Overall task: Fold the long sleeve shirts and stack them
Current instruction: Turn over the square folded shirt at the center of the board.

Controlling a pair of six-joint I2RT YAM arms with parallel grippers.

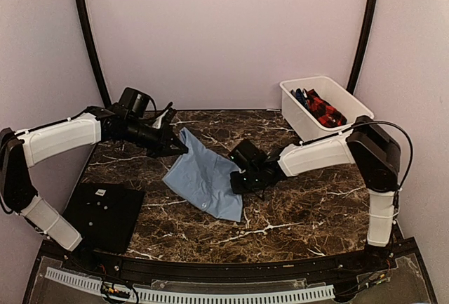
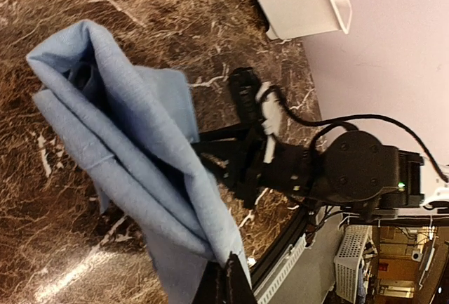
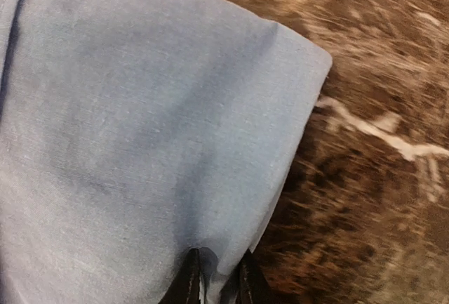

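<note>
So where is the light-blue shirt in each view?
Top external: light-blue shirt at centre, slightly left.
Left wrist: shirt bunched in folds across the left half.
Right wrist: shirt covers the left and centre.
Shared landmark: brown marble table, in all three.

The shirt [image 1: 203,177] lies at the middle of the surface [image 1: 302,213]. From it, the left pincer [image 1: 177,147] grips its corner at 11 o'clock and the right pincer [image 1: 242,177] its edge at 3 o'clock. A mat [image 1: 105,213] lies at 8 o'clock, near the front-left corner. A bin [image 1: 300,123] stands at 2 o'clock, with other shirts [image 1: 323,111] in it
</note>
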